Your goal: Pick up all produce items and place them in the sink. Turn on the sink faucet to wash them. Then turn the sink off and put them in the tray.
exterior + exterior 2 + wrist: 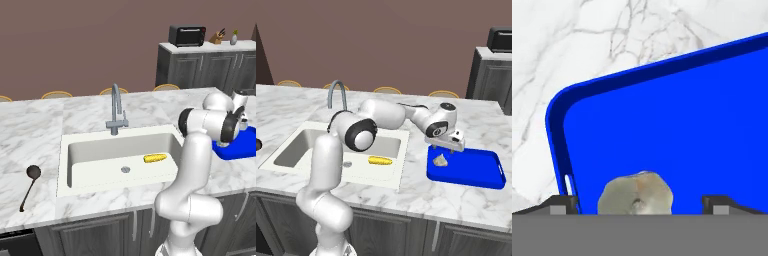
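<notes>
Over the left end of the blue tray [476,172] the pincer [449,146] is seen hanging, its jaws spread wide apart and clamped on nothing. Between the two dark fingertips [559,204], as seen in the hand view, the beige roundish item [636,194] is found lying on the tray floor, near the rounded corner and free of both tips. The tray is set flat on the white marble table [456,200], just to the right of the sink [90,152]. Inside the off-white basin the yellow corn cob [155,158] is laid on its side, to the right of the round metal drain [125,169]. Behind the basin the grey gooseneck faucet [116,112] is stood upright. Well to the left of the sink, a black ladle [30,185] is laid on the marble.
</notes>
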